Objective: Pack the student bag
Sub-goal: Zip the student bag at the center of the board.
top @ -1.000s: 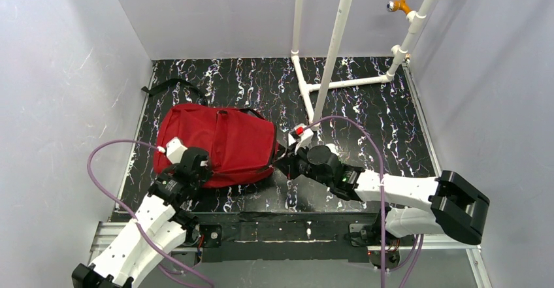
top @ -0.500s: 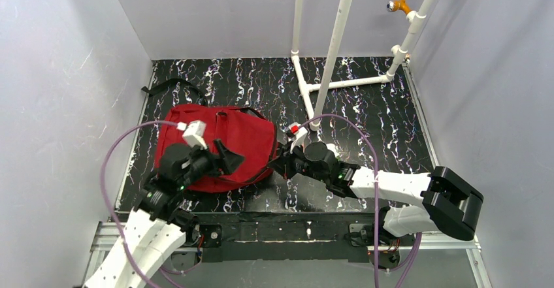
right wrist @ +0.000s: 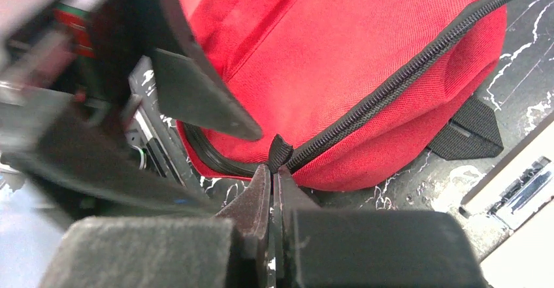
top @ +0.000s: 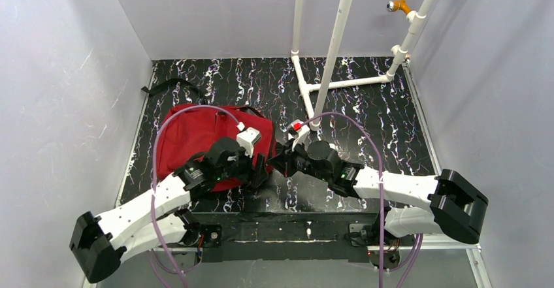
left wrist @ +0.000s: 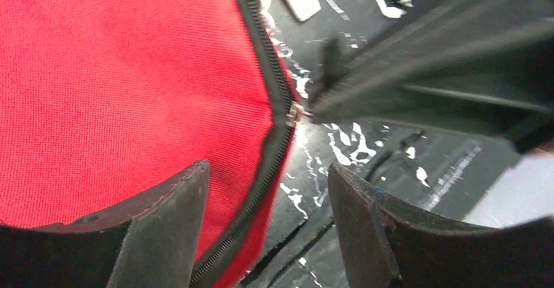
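Seen from above, the left arm (top: 163, 196) and left gripper (top: 253, 166) cover the near right corner of the student bag (top: 196, 128). The tips of the right gripper (top: 279, 160) are lost under its own dark body. In the left wrist view the bag runs off the top and left edges, and the right gripper is a dark blur. In the right wrist view the blurred left gripper hides the bag's left side. The right gripper's pressed-together fingers cover the lower end of a black tab (right wrist: 281, 151).
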